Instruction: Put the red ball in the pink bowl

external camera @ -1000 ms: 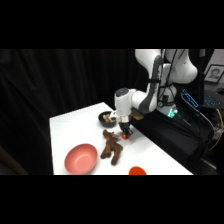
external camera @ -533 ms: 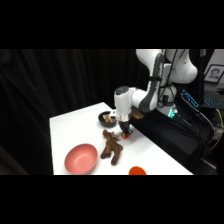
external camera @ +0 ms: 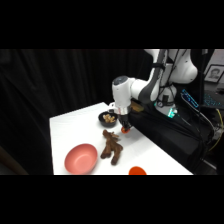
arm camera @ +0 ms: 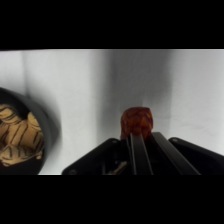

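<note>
The red ball (external camera: 125, 130) (arm camera: 136, 121) sits at the tips of my gripper (external camera: 124, 127) (arm camera: 142, 137), which is shut on it just above the white table, to the right of the small black bowl. In the wrist view the ball shows right past the dark fingers (arm camera: 137, 150), with its shadow on the table behind it. The pink bowl (external camera: 81, 158) stands at the table's front left, well apart from the gripper, and holds nothing.
A small black bowl with pale bits (external camera: 108, 119) (arm camera: 20, 135) stands just left of the gripper. A brown toy figure (external camera: 111, 146) lies between the gripper and the pink bowl. A flat orange-red object (external camera: 136, 171) lies at the front edge.
</note>
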